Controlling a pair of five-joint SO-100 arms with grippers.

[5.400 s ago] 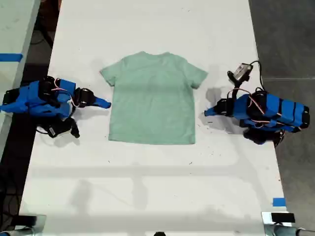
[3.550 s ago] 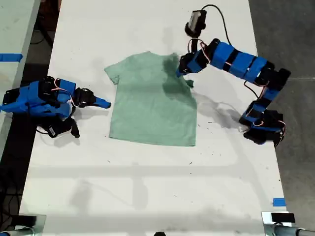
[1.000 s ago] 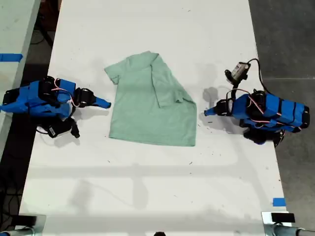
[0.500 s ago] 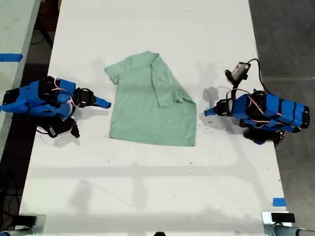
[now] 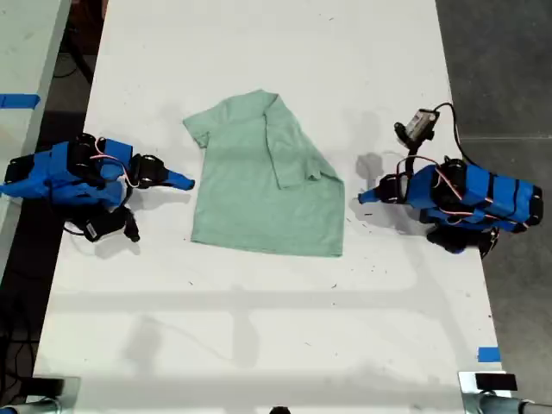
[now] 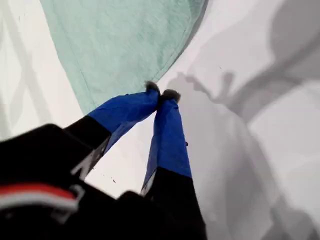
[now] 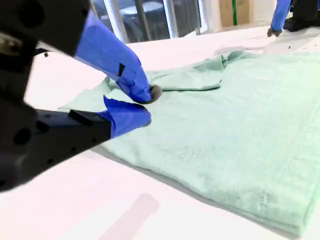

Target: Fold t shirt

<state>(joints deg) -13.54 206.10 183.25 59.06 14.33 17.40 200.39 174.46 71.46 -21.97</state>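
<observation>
The pale mint-green t shirt (image 5: 259, 194) lies on the white table (image 5: 259, 345), neck toward the far end. The sleeve on the exterior view's right is folded in over the chest (image 5: 289, 147). My first gripper (image 5: 362, 197) rests low on the exterior view's right, shut and empty, a short gap from the shirt's side edge. Its tips (image 6: 161, 94) meet just short of the cloth (image 6: 125, 45). My second gripper (image 5: 188, 182), on the exterior view's left, is shut and empty beside the other side edge. Its wrist view shows it (image 7: 147, 105) in front of the shirt (image 7: 225, 130).
Both arms are drawn back and lie low at the table's side edges. A small camera on a cable (image 5: 420, 125) sticks up from the first arm. Dark floor borders the table on the exterior view's right. Another table with blue tape (image 5: 19, 101) stands at its left.
The shirt first lay flat with both sleeves out. My first arm reached over, folded one sleeve inward, then drew back. Nothing has moved in the last second.
</observation>
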